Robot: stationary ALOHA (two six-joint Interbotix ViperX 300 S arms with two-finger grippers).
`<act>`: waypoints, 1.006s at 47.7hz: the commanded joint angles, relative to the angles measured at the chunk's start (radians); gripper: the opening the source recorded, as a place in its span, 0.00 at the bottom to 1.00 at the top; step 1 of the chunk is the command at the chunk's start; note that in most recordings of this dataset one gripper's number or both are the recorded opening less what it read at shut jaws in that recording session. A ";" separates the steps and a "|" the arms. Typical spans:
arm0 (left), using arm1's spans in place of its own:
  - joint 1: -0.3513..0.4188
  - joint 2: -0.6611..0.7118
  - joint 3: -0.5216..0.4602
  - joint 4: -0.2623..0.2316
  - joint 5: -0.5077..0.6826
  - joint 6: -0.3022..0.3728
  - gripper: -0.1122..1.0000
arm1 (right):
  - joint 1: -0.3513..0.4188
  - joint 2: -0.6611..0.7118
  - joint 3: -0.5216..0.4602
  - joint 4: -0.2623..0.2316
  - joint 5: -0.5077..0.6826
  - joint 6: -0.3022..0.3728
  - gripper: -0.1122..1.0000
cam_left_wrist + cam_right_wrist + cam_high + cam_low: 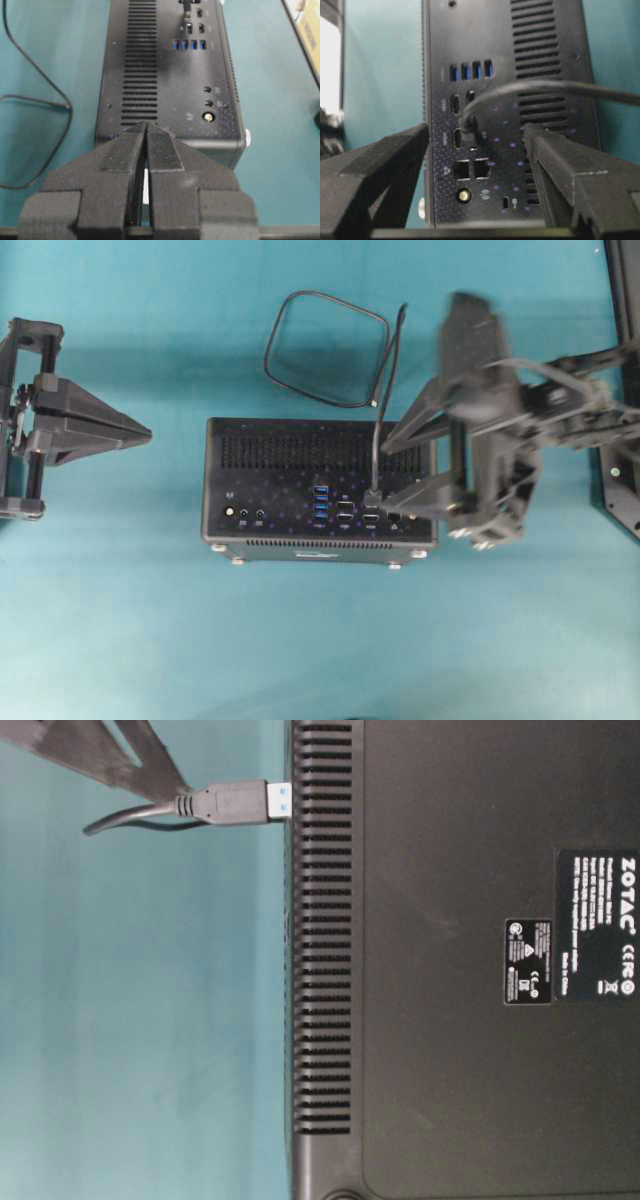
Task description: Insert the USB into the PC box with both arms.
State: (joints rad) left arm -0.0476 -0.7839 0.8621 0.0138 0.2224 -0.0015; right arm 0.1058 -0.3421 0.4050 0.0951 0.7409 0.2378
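Now USB [373, 498] plugged into PC box [260, 455], right pincer [405, 472] spread wide

A black USB plug [228, 802] with a blue tip meets the vented edge of the black PC box [470, 970], its cable trailing left.

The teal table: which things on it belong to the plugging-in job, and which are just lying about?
Job:
USB cable, its plug at the port panel
PC box
right gripper, open
left gripper, shut

Lying about:
Nothing else on the table; black frame at its edge

Motion blur smears the right hand [425, 475] overhead.
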 commanded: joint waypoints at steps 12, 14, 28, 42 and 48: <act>-0.003 0.000 -0.025 0.002 -0.003 0.002 0.10 | 0.014 0.091 -0.130 -0.005 0.143 0.011 0.82; -0.005 0.000 -0.025 0.002 -0.005 0.002 0.10 | 0.015 0.097 -0.132 -0.005 0.140 0.011 0.81; -0.006 -0.002 -0.017 0.003 -0.005 0.002 0.10 | 0.018 0.121 -0.143 -0.006 0.141 0.011 0.77; -0.006 -0.006 -0.015 0.002 -0.005 0.002 0.10 | 0.020 0.135 -0.143 -0.005 0.141 0.011 0.69; -0.008 -0.006 -0.014 0.003 -0.005 0.002 0.10 | 0.020 0.135 -0.143 -0.005 0.141 0.009 0.63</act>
State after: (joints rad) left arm -0.0522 -0.7885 0.8621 0.0138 0.2224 -0.0015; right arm 0.1227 -0.1948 0.2930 0.0905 0.8851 0.2393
